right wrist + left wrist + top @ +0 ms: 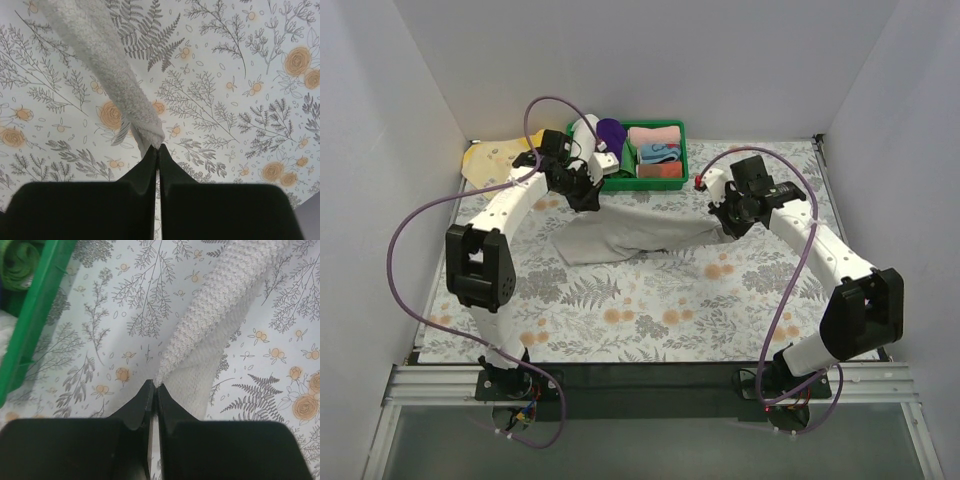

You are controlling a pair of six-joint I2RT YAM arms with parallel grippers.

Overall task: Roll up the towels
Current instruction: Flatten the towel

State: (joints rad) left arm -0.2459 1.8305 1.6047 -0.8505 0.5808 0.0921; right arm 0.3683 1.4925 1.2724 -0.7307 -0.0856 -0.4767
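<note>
Top: the grey towel [630,238] spans the tabletop [650,310] before the bin [660,184], seemingly part-lifted; the yellow towel [492,158] lies left of the bin. Left wrist: the left end effector [154,389] pinches a grey corner, jaws closed. Right wrist: the right end effector [157,149] does likewise.

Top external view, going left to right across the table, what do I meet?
The yellow towel → the left gripper → the grey towel, held up between both grippers → the right gripper.

One grey towel [620,240], one yellow towel [492,158], one green basket [665,184], one purple roll [610,129], one white roll [584,130].
</note>
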